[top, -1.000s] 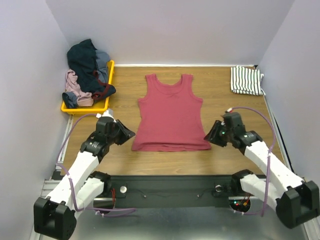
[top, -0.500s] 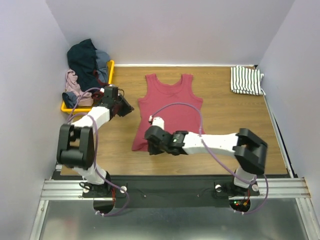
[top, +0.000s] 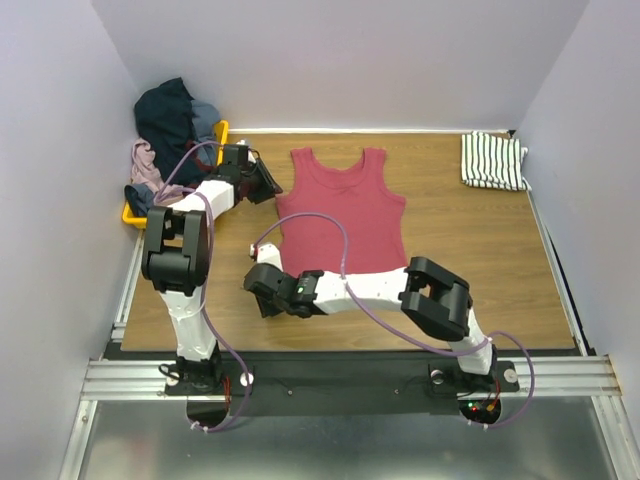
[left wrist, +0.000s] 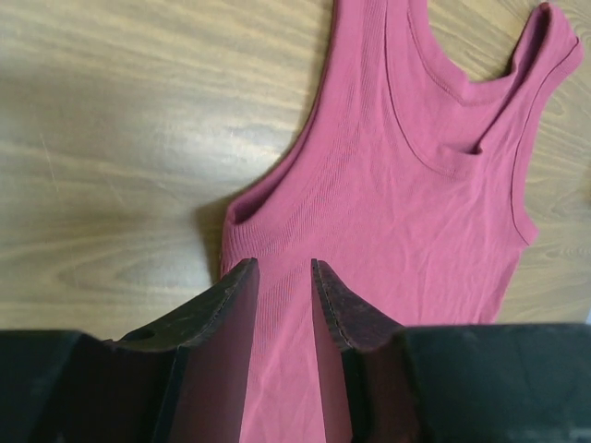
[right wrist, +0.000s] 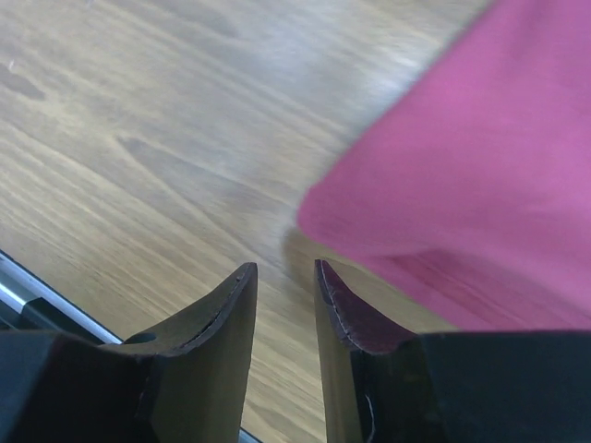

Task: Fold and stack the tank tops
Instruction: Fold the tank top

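The dark red tank top point(top: 340, 215) lies flat on the wooden table, neck toward the back. The white striped tank top point(top: 492, 160) lies folded at the back right. My left gripper point(top: 268, 182) is open at the red top's left armhole; in the left wrist view the gripper point(left wrist: 283, 268) hovers over the red cloth point(left wrist: 416, 185) just below the armhole edge. My right arm reaches across to the top's near left corner, where my right gripper point(top: 258, 290) is open. In the right wrist view the gripper point(right wrist: 284, 268) is over bare wood, with the red corner point(right wrist: 462, 166) just beyond it.
A yellow tray point(top: 170, 215) heaped with dark, grey and pink clothes point(top: 175, 125) stands at the back left, close behind my left arm. Walls enclose the table on three sides. A black rail point(top: 340, 375) runs along the near edge.
My left gripper has moved from the near left corner up to the left armhole. My right arm has swung from the near right corner across to the near left corner.
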`<state>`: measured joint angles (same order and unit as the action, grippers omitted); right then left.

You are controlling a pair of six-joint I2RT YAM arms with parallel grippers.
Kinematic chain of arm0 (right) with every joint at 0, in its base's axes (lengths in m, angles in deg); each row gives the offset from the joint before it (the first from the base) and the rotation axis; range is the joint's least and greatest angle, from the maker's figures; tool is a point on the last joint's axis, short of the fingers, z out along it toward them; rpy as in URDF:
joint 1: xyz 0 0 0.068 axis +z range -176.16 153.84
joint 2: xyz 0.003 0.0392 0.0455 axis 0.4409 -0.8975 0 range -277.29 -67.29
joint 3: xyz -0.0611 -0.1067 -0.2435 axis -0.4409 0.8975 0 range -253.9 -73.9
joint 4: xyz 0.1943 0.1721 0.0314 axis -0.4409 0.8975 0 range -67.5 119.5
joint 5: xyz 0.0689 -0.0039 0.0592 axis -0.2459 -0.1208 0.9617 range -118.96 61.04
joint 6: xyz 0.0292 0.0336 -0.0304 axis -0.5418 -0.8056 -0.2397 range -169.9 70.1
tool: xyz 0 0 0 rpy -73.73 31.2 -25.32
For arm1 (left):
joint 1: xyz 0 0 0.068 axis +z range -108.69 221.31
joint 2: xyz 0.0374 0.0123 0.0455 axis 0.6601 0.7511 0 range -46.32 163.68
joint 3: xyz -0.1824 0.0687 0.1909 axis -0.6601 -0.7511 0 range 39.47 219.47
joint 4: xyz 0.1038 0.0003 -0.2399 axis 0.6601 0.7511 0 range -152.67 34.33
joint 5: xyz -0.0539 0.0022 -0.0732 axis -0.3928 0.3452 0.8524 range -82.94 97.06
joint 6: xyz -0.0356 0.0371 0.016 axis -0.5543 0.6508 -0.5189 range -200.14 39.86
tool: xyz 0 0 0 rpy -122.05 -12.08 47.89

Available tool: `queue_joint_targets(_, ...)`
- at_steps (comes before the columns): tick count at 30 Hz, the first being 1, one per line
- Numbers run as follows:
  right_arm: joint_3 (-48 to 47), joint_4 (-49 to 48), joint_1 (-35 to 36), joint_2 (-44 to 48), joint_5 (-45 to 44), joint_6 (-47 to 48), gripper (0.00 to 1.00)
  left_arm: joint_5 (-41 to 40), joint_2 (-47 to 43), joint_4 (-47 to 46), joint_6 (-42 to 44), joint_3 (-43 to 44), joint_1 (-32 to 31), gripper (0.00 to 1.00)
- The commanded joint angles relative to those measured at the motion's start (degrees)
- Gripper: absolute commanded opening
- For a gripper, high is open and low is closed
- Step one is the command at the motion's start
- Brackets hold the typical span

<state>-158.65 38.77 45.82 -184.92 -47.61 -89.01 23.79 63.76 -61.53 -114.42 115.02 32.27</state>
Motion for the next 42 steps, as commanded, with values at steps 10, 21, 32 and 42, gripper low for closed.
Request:
queue_joint_targets(10,-7.97,-0.98,2.63,-4.46,-9.81,5.71,0.38,-1.44,4.26,3.07,3.78,5.93,-0.1,0.4)
queue_joint_targets(21,-11.05,1.66,3.16,-9.02,-13.6,6.77,0.38,-1.0,5.23,3.07,3.52,6.01,-0.19,0.38)
queue_joint_targets(32,-7.72,5.26,3.07,-8.68,-15.71,2.73,0.38,-1.09,5.49,3.07,3.34,5.75,-0.19,0.37)
queue_joint_targets(42,-3.4,5.44,3.86,-2.61,-19.84,1.32,0.39,-2.14,5.76,3.07,2.64,5.14,-0.45,0.34)
